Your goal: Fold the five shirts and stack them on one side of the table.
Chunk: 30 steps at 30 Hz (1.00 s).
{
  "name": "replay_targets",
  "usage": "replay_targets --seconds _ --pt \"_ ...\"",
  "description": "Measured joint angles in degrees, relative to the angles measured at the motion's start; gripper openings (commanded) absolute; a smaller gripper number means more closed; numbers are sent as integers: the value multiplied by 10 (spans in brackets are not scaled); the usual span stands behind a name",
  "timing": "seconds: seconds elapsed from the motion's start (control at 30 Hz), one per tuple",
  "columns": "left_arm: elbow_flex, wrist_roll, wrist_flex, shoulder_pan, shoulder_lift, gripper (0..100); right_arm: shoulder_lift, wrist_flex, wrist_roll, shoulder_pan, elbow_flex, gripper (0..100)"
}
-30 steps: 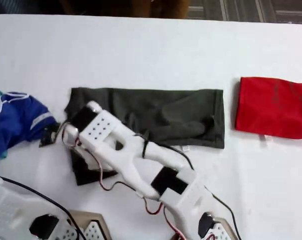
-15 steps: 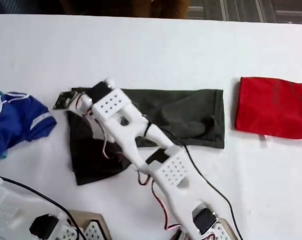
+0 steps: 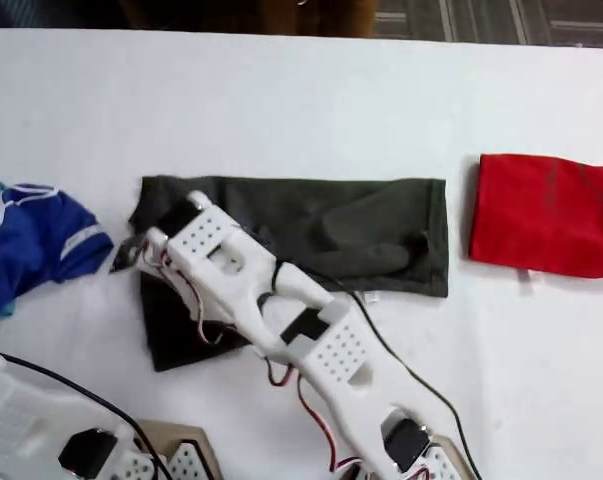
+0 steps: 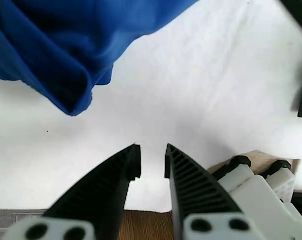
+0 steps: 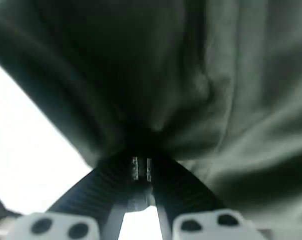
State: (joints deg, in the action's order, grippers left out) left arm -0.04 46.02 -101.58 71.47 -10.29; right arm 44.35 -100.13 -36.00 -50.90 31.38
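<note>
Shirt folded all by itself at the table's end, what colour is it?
The shirt is red; the high view shows it best.

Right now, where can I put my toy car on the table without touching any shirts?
The wide bare strip of table beyond the green shirt and red shirt is free. So is the near corner in front of the red shirt. The near left is crowded: blue shirt and left arm.
</note>
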Motion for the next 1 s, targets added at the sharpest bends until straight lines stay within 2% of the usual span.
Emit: replay_targets --seconds 0.3,0.57,0.7,0.8,0.9,1.0 --pt "0 0 0 0 0 110 -101 0 -32 -24 -125 18" --pt "0 0 0 0 0 110 -172 0 -33 -4 -71 18" --pt "0 0 0 0 0 109 -215 0 -33 56 -39 18" --pt "0 -13 0 -25 0 109 -230 0 -33 127 -34 18" --pt "0 -80 0 -84 0 109 -231 0 -16 215 -34 18" --pt "-20 -167 0 -171 0 109 -231 0 6 303 -34 18"
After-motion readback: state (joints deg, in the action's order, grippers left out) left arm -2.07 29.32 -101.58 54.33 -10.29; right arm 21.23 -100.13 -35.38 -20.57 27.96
